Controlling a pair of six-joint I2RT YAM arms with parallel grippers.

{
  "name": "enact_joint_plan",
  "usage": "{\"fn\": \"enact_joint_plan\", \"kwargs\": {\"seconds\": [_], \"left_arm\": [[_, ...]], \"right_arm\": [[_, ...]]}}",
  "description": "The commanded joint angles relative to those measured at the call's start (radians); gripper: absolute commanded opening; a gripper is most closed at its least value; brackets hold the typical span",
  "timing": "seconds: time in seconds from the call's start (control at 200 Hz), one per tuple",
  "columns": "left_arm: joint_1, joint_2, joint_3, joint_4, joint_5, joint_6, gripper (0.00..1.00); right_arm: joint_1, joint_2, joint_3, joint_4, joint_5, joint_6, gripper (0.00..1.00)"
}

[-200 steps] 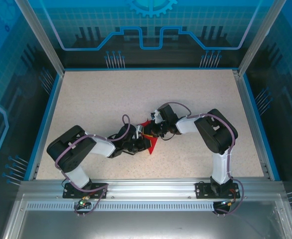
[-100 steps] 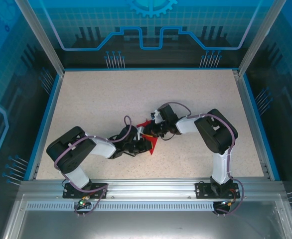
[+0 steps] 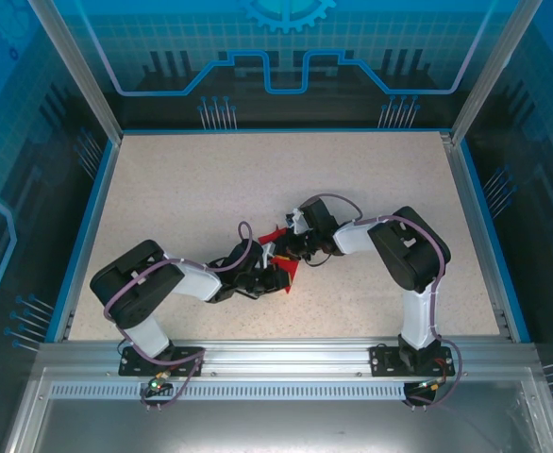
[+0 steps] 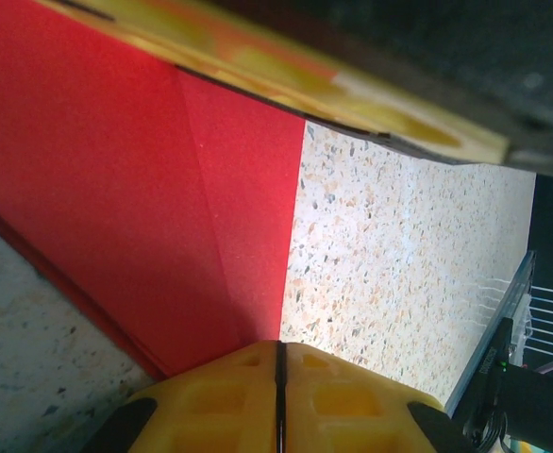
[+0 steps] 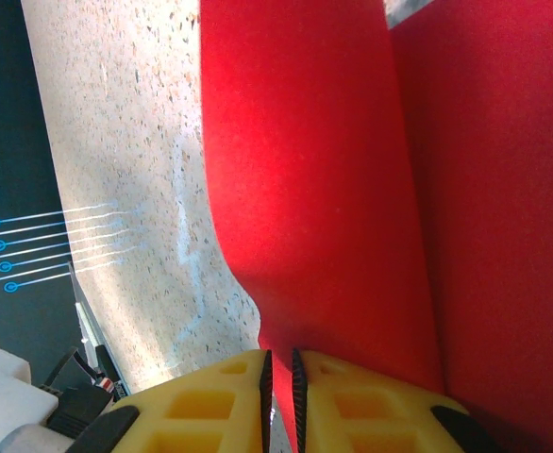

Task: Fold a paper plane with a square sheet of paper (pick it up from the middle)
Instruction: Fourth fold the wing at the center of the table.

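**A:** Red shows less from above than it did a second ago. The square sheet of paper (image 3: 290,268) had a long point hanging toward 6 o'clock, and it still hangs there, only a little more covered by the left gripper.

**B:** Where does it sit?

**A:** Just to the 6 o'clock side of the centre of the table (image 3: 182,189). The left gripper (image 4: 278,351) reaches it from 8 o'clock, the right gripper (image 5: 278,359) from 3 o'clock.

**B:** And the grips?

**A:** The left one has drawn the last bit together. Its yellow fingers (image 4: 352,401) meet with only a hairline seam, and the paper's lower corner runs straight into that seam, so I read it as nipped on the sheet. The right hasn't altered: a narrow slit with a red fold running down into it, clamped on the paper.

**B:** What does that mean for the plane?

**A:** My judgement is mid-fold. One crease already runs up the sheet in the left wrist view, but there is no dart shape yet. With its corner newly secured, the left arm can carry a flap over. Thin paper held between two clamps could tear or slip if they pull apart.
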Motion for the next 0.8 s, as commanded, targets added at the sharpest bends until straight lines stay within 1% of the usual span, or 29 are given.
{"fn": "enact_joint_plan", "kwargs": {"seconds": [0.0, 0.155, 0.31, 0.455, 0.565, 0.795], "left_arm": [[-0.043, 0.055, -0.013, -0.153, 0.06, 0.0, 0.09], [-0.05, 0.059, -0.009, -0.192, 0.06, 0.016, 0.07], [-0.058, 0.029, -0.013, -0.23, 0.065, 0.044, 0.07], [-0.068, 0.002, 0.012, -0.316, 0.063, 0.092, 0.06], [-0.07, 0.0, 0.018, -0.33, 0.086, 0.105, 0.06], [-0.079, -0.042, 0.001, -0.356, 0.086, 0.11, 0.06]], "right_arm": [[-0.006, 0.046, -0.039, -0.081, 0.059, -0.002, 0.17], [-0.006, 0.047, -0.039, -0.085, 0.064, -0.001, 0.17], [-0.005, 0.053, -0.037, -0.088, 0.061, -0.003, 0.17], [-0.006, 0.052, -0.036, -0.089, 0.064, -0.001, 0.17], [-0.006, 0.055, -0.036, -0.088, 0.064, -0.001, 0.17], [-0.007, 0.054, -0.036, -0.092, 0.065, -0.002, 0.17]]}}
